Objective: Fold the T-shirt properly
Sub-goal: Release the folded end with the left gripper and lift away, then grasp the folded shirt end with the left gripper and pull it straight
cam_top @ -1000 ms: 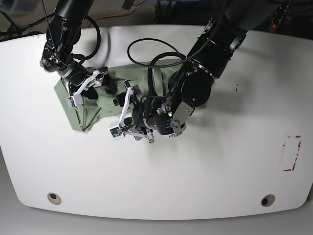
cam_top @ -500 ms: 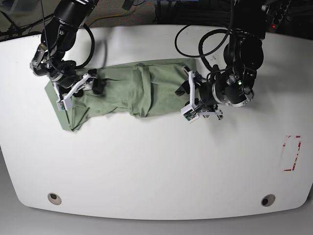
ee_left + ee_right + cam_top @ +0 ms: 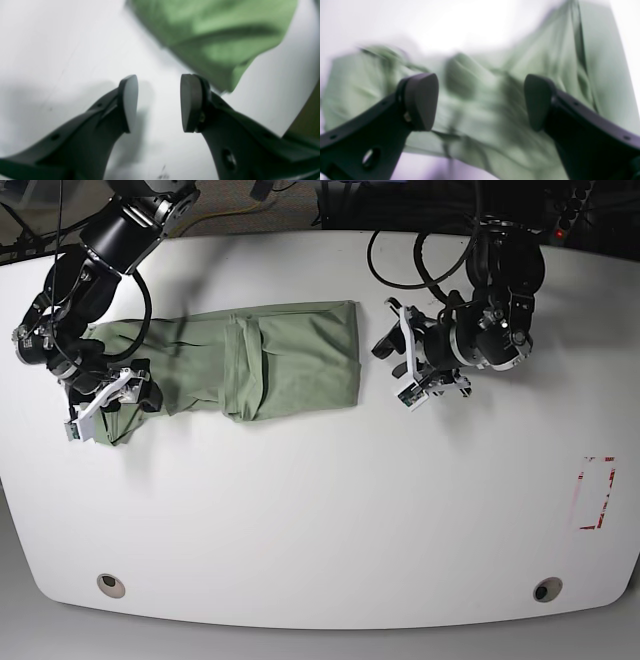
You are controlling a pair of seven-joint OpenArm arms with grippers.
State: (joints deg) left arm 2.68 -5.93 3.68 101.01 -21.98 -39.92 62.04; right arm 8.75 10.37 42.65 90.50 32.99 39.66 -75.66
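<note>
The T-shirt (image 3: 270, 360) lies on the white table (image 3: 320, 520) as a long folded band, its long axis running left to right across the base view's upper half. The left claw (image 3: 158, 102) hangs just beside its right end, its pads apart with nothing between them. The right claw (image 3: 480, 100) gapes wide over the bunched left end, gripping nothing.
</note>
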